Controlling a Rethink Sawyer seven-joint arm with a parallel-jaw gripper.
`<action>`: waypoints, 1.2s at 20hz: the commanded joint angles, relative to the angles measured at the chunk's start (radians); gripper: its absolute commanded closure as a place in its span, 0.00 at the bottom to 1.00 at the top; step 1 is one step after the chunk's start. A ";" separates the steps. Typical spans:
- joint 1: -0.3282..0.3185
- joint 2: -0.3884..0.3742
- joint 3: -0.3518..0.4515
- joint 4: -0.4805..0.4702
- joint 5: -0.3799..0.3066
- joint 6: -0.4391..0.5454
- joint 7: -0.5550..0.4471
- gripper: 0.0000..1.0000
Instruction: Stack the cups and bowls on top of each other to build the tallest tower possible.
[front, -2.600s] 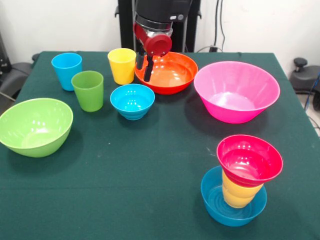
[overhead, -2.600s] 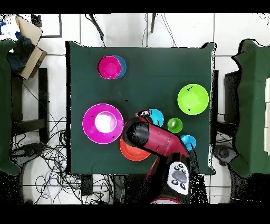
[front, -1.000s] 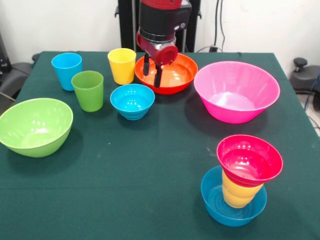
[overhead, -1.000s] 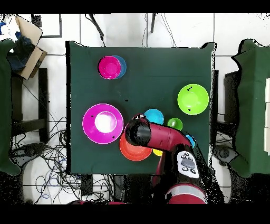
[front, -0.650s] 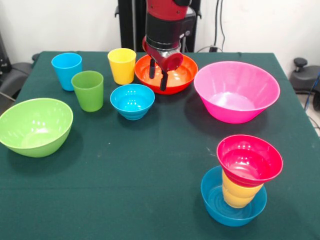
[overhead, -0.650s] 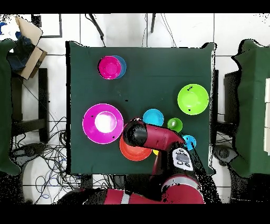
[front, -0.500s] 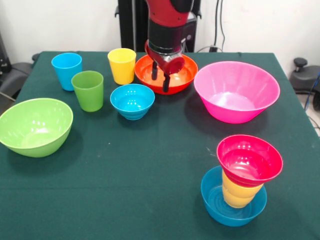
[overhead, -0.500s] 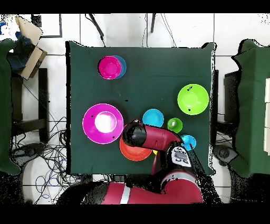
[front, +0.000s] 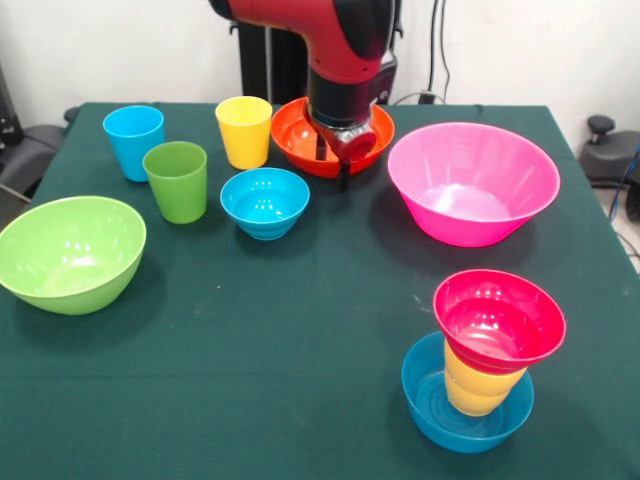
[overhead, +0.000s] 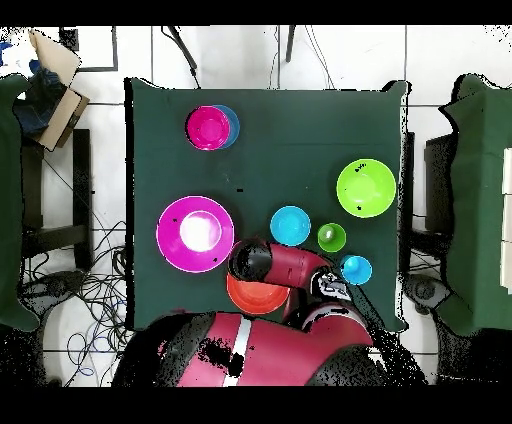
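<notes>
Gripper (front: 333, 165) straddles the orange bowl's (front: 298, 140) near rim at the table's (front: 300, 330) far edge; finger closure unclear

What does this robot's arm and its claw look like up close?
The arm is thick, rounded and glossy red, ending in a black cylindrical wrist with a red cap beneath. The claw is small, made of thin dark prongs.

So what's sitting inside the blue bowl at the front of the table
A squat yellow-orange cup stands in that blue bowl, with a small red bowl resting on top. The red bowl covers the cup's opening, so its inside is hidden.
</notes>
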 joint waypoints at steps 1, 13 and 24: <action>0.025 0.086 0.117 -0.080 -0.014 -0.069 0.022 0.00; 0.037 0.069 0.118 -0.080 -0.016 -0.073 0.025 1.00; 0.062 -0.046 0.104 -0.113 -0.030 0.066 -0.031 1.00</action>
